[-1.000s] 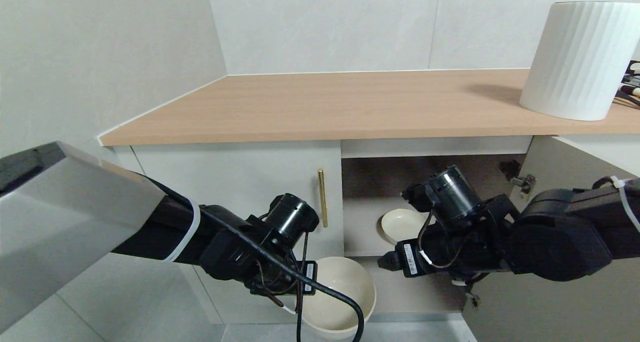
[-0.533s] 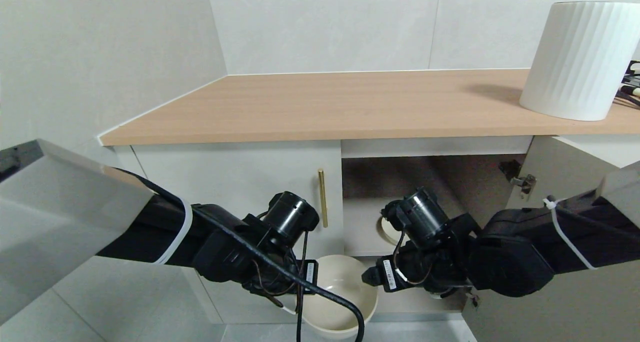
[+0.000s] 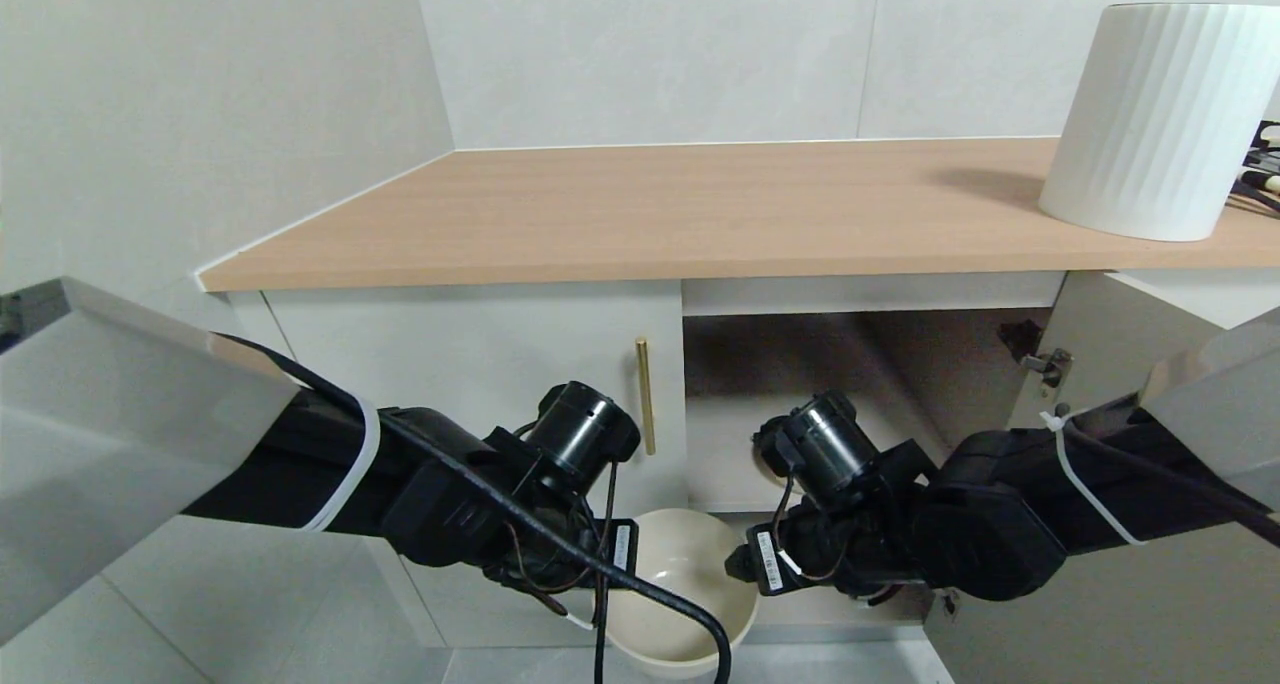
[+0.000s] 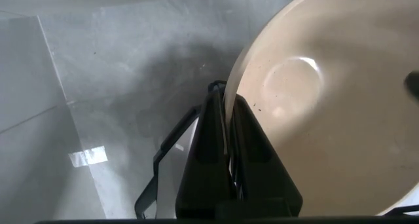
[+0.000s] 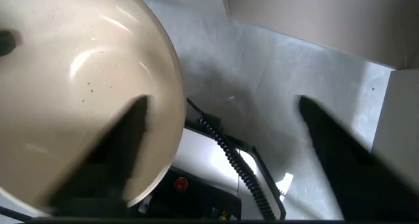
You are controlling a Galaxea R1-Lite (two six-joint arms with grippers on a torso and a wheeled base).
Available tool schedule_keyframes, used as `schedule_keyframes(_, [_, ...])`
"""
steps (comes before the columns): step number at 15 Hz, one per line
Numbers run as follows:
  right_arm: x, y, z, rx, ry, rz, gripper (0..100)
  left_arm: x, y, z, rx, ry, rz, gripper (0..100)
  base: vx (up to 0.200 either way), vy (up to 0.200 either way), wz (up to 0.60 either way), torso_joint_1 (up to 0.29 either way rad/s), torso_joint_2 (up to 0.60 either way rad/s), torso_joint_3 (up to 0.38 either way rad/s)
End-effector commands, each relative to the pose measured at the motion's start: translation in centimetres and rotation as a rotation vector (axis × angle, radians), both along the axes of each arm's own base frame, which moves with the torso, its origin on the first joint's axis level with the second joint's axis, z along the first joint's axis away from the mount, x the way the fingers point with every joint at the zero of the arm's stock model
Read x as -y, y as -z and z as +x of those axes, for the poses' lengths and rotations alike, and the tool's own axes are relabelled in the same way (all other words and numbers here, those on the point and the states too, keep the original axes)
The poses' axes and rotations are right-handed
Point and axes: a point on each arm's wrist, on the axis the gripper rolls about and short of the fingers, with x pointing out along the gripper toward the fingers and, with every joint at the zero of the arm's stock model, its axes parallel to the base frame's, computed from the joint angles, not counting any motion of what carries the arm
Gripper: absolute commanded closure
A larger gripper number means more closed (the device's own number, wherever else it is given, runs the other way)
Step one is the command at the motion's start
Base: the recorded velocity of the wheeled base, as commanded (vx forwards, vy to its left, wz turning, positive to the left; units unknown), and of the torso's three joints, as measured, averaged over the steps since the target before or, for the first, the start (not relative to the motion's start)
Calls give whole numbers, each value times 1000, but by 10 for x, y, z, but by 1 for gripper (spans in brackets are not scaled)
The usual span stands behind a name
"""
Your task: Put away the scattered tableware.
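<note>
Since one second ago the right gripper (image 5: 222, 135) has moved left and down to the cream bowl (image 3: 685, 604). Its fingers are spread wide, one just beside the bowl's rim; whether it touches is not clear. The left gripper (image 4: 226, 109) is clamped on the opposite rim and holds the bowl low before the cabinet (image 3: 860, 294), where the frame edge cuts off the bottom of the bowl. Behind are the closed door's brass handle (image 3: 641, 396), the wooden countertop (image 3: 650, 204) and a white ribbed container (image 3: 1150, 114).
</note>
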Motion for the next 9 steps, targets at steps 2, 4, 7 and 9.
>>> schedule_keyframes(2, [-1, 3, 0, -8, -3, -6, 100, 0, -1, 0, 3, 0, -2, 100, 0, 0, 0, 0, 0, 0])
schedule_keyframes(4, [-1, 3, 0, -7, -3, -5, 100, 0, -1, 0, 4, 0, -3, 100, 0, 0, 0, 0, 0, 0])
schedule_keyframes(7, [-1, 3, 0, -7, -3, -5, 100, 0, -1, 0, 3, 0, -2, 100, 0, 0, 0, 0, 0, 0])
schedule_keyframes(9, [-1, 3, 0, -8, -3, -6, 100, 0, -1, 0, 3, 0, -2, 100, 0, 0, 0, 0, 0, 0])
